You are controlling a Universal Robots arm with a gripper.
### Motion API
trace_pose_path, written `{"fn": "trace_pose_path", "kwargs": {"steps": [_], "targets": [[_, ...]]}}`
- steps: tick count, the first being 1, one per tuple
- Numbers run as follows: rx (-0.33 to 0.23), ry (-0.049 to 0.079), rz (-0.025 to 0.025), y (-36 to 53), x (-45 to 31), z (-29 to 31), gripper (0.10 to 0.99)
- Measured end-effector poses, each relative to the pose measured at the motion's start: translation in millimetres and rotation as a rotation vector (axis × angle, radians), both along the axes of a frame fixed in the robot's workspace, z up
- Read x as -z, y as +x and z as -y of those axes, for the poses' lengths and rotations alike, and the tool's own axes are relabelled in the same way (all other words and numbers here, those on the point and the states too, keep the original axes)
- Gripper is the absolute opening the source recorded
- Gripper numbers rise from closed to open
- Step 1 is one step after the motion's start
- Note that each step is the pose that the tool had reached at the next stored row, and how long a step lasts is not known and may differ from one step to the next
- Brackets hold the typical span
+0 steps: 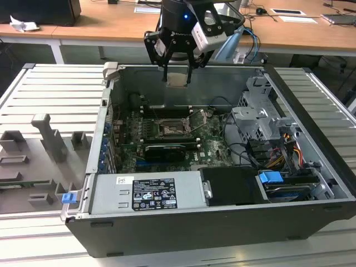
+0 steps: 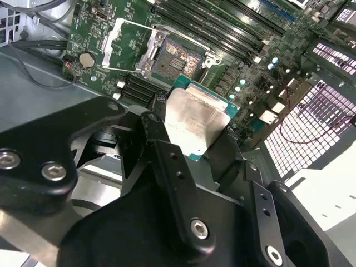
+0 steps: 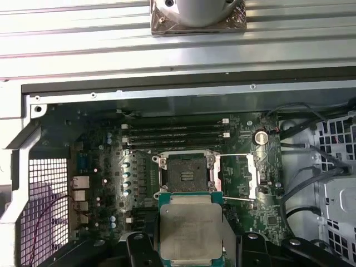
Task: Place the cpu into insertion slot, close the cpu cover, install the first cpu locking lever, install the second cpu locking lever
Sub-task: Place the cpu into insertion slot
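end effector (image 2: 192, 133) tight around the cpu (image 3: 191, 228), above the open computer case (image 1: 222, 233); insertion slot (image 3: 187, 173) exposed, cpu cover (image 3: 246, 177) open

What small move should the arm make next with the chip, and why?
Probably a slow descent toward the insertion slot, with a small sideways correction first. The gripper is shut on the cpu and holds it well above the board. The slot looks bare, and the cpu cover is swung open beside it, so nothing seems to block the way. The first wrist view shows the cpu offset from the slot.
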State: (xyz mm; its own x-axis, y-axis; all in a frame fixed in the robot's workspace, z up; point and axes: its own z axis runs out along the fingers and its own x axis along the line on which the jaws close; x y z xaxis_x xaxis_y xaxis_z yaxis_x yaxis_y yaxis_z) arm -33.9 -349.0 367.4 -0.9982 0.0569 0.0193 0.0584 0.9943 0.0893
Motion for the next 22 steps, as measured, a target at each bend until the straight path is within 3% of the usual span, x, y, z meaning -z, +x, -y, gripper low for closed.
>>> {"fn": "trace_pose_path", "kwargs": {"steps": [7, 22], "targets": [[0.008, 0.000, -0.0010, 0.0, 1.8, 0.0, 0.541], [0.152, -0.002, -0.0008, 0.0, 2.5, 0.0, 0.541]]}}
